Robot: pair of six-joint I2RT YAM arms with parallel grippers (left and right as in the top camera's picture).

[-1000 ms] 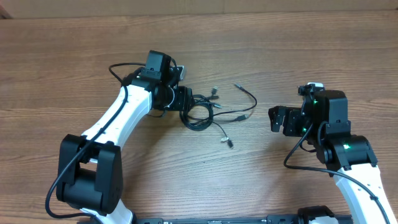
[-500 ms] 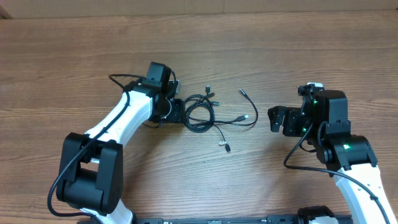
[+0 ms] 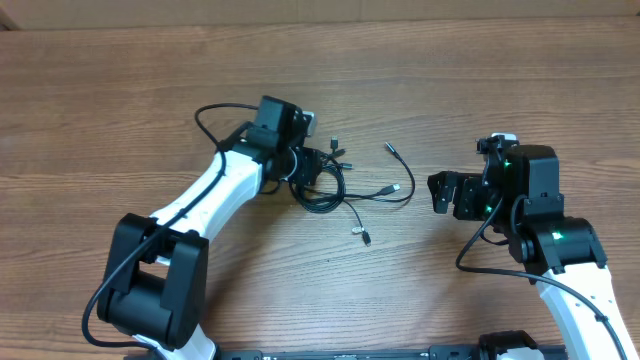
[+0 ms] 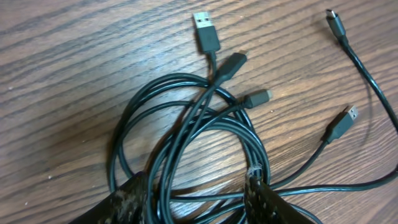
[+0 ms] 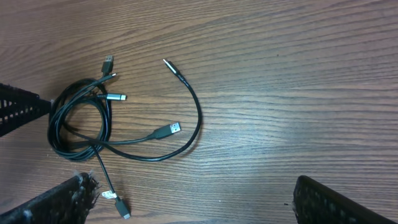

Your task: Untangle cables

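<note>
The cables (image 3: 325, 192) are thin black cords wound in a tangled coil at the table's middle. Loose ends with small plugs trail right (image 3: 392, 150) and down (image 3: 366, 237). My left gripper (image 3: 308, 172) is low over the coil's left side. In the left wrist view its fingers (image 4: 196, 200) are open, and several strands of the coil (image 4: 186, 118) run between them. My right gripper (image 3: 440, 193) is open and empty, off to the right of the cables. The right wrist view shows its fingers (image 5: 193, 205) spread wide, with the coil (image 5: 74, 124) far to the left.
A thicker black wire (image 3: 215, 112) loops off the left arm behind the gripper. The wooden table (image 3: 480, 80) carries nothing else in view. The right arm's own wire (image 3: 470, 255) hangs by its base.
My left gripper swung back left, then came forward and right onto the coil's left side. The coil and its loose ends shifted slightly. The right arm has not moved.
</note>
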